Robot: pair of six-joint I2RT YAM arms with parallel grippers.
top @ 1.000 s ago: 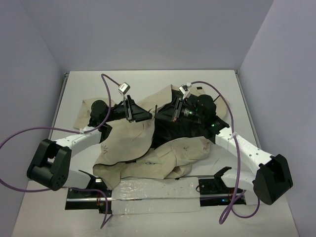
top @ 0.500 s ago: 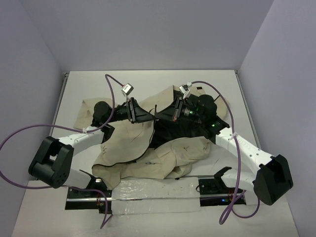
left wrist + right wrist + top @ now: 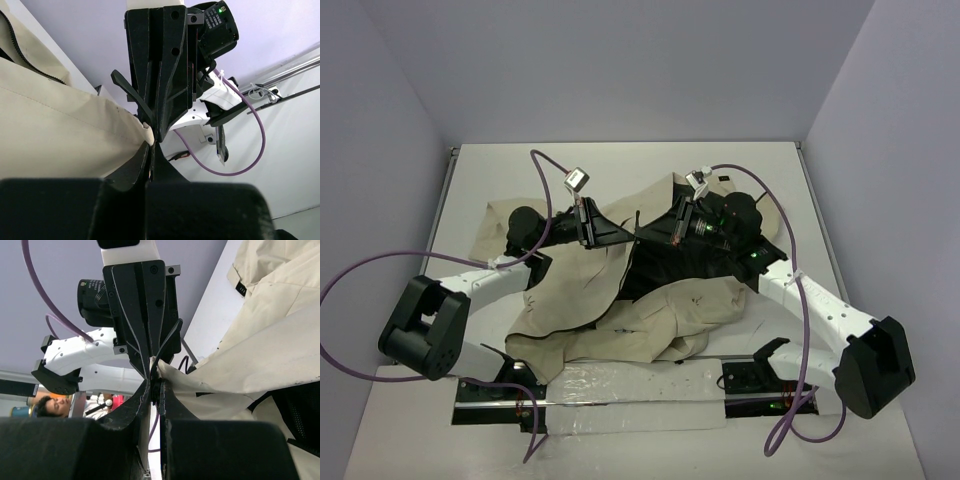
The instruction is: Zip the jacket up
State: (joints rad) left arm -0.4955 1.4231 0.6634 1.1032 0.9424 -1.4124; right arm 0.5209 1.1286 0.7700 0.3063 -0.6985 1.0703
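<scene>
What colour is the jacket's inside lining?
The lining is black; the top view shows it best.

One beige jacket [image 3: 650,310] with a black lining. One white table [image 3: 620,165]. Two robot arms: one left arm [image 3: 480,280] and one right arm [image 3: 820,310]. Two grippers, one per arm: the left gripper [image 3: 627,237] and the right gripper [image 3: 641,236], each with two black fingers [image 3: 127,415], four in all. Two purple cables: one left cable [image 3: 370,263] and one right cable [image 3: 804,340]. Two small dark marks on the beige cloth: a left mark [image 3: 534,300] and a right mark [image 3: 698,295]. Three pale walls [image 3: 620,70]. One person [image 3: 50,406], seen in the right wrist view.
</scene>
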